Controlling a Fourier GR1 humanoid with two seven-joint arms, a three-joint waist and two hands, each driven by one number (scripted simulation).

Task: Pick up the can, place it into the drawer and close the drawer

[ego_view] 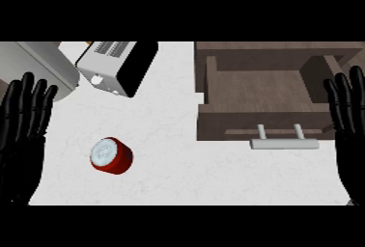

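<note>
Nearest, at the lower left of the head view, the left hand [21, 130] rises along the left edge with its black fingers straight and pointing up, holding nothing. Opposite it, the right hand [349, 125] stands the same way along the right edge, fingers straight and spread a little, also grasping nothing. Both hands are well apart from every object on the white counter [178, 178].

Between them, toward the left, the red can [111, 155] sits on the counter, tipped so that its silvery lid faces up and to the left and its red wall shows at the lower right. It lies near the left hand but does not touch it, and well apart from the drawer.

Farther back and to the right, the dark brown wooden drawer [258, 91] stands pulled open, its inside bare wood. Its front panel faces the near side, and a pale grey bar handle [284, 143] juts out from it on two short posts, over the counter.

Farther still, at the upper left, a toaster sits at an angle, its black side turned to the right, with slots on its top and a lever and knob on its grey end. A pale grey slab [39, 65] lies just left of it, and I cannot tell what it is.
</note>
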